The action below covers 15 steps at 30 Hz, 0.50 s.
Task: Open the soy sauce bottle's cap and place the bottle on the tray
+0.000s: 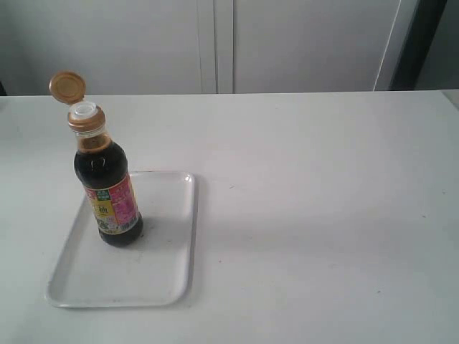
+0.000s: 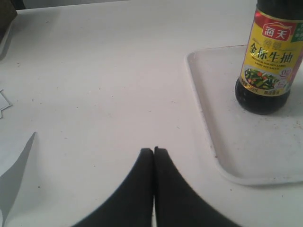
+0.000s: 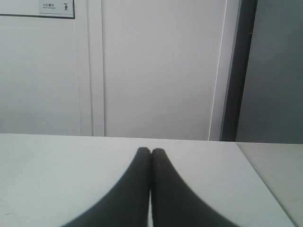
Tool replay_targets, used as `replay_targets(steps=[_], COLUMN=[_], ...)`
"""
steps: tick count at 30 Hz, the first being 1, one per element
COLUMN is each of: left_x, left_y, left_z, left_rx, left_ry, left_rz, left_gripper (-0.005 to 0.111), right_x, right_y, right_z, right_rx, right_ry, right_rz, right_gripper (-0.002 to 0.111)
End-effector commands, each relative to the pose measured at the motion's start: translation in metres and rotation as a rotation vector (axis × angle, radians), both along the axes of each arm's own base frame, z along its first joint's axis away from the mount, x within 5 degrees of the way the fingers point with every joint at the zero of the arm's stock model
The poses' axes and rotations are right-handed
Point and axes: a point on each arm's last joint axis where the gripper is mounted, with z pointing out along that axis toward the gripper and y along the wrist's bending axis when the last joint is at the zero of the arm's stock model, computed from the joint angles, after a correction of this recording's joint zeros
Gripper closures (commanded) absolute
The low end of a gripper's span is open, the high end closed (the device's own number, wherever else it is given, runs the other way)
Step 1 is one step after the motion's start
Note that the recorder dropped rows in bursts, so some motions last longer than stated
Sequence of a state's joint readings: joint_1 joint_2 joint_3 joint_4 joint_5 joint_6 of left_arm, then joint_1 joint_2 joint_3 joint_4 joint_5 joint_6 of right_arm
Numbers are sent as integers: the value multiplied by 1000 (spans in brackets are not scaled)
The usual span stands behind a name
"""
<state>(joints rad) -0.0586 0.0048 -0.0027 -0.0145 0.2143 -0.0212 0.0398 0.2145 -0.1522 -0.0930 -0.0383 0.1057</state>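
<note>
seen from the room, the tray [image 1: 84,281] lies on the white table [image 1: 315,215] at about eight o'clock of the table top. the bottle [image 1: 107,193] stands upright inside the tray, on its floor, at about the tray's middle. it is full of dark sauce up to the neck. the cap [image 1: 67,86] is open: it hangs on its hinge from the orange collar [image 1: 87,120] and leans to about ten o'clock of the white spout [image 1: 84,109], which is uncovered. the yellow, pink and green label [image 1: 113,204] is turned toward about five o'clock.

the left gripper [image 2: 154,150] has its two black fingers pressed together with nothing between them. it hovers low over the bare table, outside the tray. if the way its fingers point is twelve o'clock, the bottle [image 2: 270,71] stands at about two o'clock from the tips, well apart from them, and the rim of the tray [image 2: 203,123] runs between the fingers and the bottle. the gripper touches neither the bottle nor the tray.

the right gripper [image 3: 150,151] also has its fingers pressed together and holds nothing. it is over the table and points at the pale cupboard doors [image 3: 156,71] behind it. i cannot tell where the bottle lies from this gripper, because no view shows both.
</note>
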Motion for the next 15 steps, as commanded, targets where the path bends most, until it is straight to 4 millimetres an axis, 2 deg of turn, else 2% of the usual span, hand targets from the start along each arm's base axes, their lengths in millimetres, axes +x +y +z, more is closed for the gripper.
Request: replay_targets(steps=[1,15], left_x=[0,0], left_y=[0,0], left_z=[-1,0], left_rx=[-17,-18], left_ry=[3,-11], left_rz=[1,2], left_gripper=[107,107], right_x=[-1,-1], right_y=[-1,-1], right_z=[0,0], right_rx=[1,1], right_ry=[-13,-13], right_rz=[-10,-10], right_gripper=[108,108])
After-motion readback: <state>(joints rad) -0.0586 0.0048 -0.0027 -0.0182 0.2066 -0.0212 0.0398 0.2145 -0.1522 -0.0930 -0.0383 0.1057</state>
